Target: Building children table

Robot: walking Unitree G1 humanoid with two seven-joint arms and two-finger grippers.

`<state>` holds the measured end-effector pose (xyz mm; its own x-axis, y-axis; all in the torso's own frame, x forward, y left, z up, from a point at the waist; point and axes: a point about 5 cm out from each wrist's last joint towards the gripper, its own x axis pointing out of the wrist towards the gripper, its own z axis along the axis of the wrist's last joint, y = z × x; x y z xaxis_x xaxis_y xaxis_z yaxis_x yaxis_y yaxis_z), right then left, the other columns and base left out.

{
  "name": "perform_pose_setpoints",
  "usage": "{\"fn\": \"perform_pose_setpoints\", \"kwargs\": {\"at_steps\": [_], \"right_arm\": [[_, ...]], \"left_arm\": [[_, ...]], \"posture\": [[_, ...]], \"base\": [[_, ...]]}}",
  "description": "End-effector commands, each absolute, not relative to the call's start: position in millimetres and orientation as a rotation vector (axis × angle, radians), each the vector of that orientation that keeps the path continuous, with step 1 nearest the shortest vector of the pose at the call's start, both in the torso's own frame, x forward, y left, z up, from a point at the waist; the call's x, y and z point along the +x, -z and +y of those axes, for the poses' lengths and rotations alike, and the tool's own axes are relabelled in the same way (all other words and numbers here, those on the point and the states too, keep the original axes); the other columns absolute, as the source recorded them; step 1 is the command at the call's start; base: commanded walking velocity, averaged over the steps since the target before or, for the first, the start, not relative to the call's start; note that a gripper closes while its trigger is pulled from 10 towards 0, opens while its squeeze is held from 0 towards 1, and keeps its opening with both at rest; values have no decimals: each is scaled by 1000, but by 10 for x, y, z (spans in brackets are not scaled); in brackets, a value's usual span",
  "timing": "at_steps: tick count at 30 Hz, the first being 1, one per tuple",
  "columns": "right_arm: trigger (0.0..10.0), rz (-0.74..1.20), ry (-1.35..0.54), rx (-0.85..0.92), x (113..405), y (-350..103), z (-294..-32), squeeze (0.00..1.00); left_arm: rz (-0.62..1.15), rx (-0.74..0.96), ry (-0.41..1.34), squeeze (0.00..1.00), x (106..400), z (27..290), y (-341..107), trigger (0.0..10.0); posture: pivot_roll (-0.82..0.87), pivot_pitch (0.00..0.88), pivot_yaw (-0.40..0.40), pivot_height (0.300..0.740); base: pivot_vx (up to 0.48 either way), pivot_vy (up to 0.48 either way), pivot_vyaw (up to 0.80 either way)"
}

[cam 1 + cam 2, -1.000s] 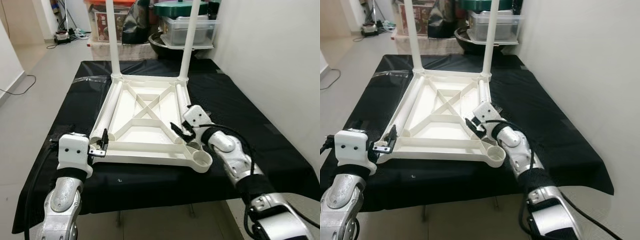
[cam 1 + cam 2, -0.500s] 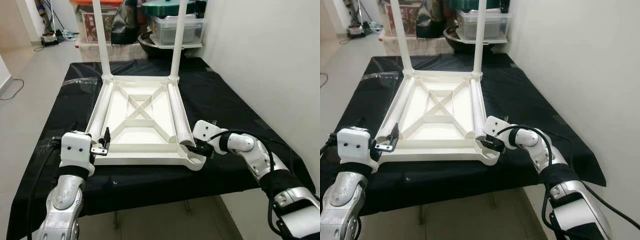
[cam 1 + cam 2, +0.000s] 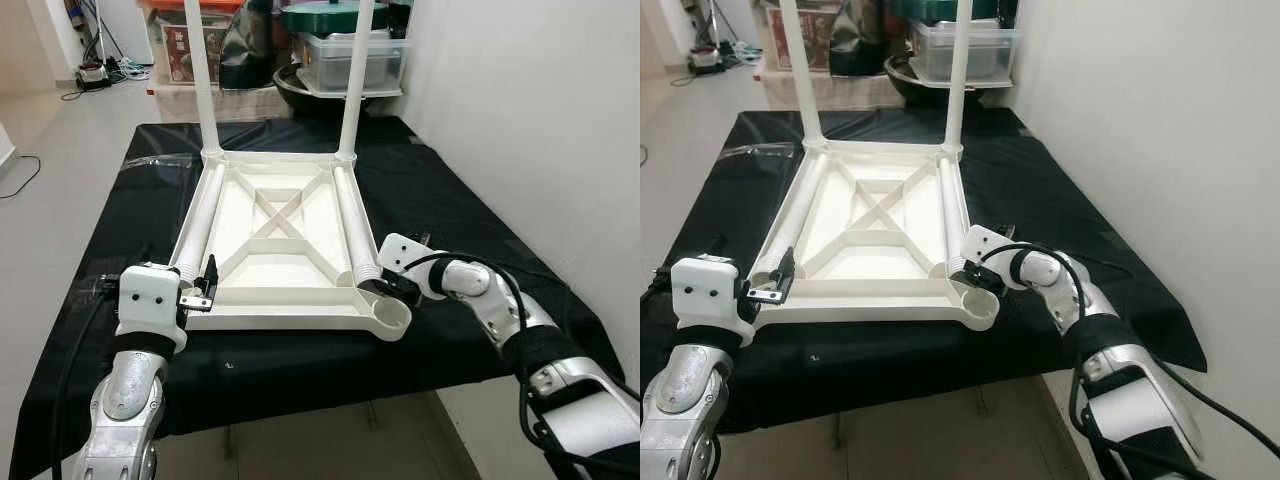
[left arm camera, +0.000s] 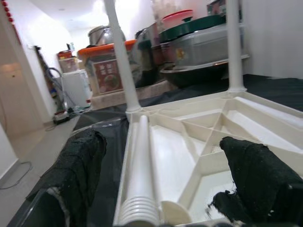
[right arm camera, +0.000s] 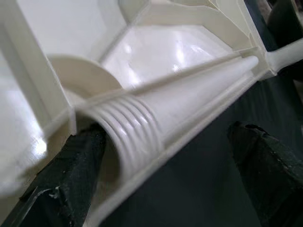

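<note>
Glossy white plastic tabletop upside down, right pincer open astride ribbed leg, left pincer prob open

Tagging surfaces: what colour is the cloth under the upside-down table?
Black cloth, clearest in the left eye view.

A glossy white plastic upturned children's tabletop, ribbed in a cross pattern, lies on a plain black cloth-covered table. Its white round legs carry ridged thread ends. Beyond the far edge, a clear storage box has an orange lid.
</note>
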<state>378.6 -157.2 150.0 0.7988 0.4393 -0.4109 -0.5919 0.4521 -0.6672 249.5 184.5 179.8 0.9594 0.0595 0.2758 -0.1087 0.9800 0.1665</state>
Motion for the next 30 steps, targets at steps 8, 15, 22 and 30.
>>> {"fn": "perform_pose_setpoints", "kwargs": {"at_steps": [8, 15, 22, 30], "right_arm": [[10000, 125, -363, -748, 3914, -1542, -1454, 0], [0, 7, -210, -637, 3944, -1640, -1414, 0], [0, -1, -220, -655, 3906, -1575, -1439, 0], [0, 63, -216, -561, 3846, -1378, -1391, 0]], "left_arm": [[-249, 193, -94, 0, 2501, 1847, -1749, 10000], [-248, 197, -98, 0, 2502, 1837, -1747, 10000], [-242, 202, -116, 0, 2485, 1869, -1730, 10000], [-247, 201, -105, 0, 2504, 1839, -1751, 10000]], "posture": [[65, 0, -92, 740], [77, 0, -100, 740], [68, 0, -99, 740], [58, 0, -79, 740]], "base": [[0, 0, 0], [0, 0, 0], [0, 0, 0], [0, 0, 0]]}}
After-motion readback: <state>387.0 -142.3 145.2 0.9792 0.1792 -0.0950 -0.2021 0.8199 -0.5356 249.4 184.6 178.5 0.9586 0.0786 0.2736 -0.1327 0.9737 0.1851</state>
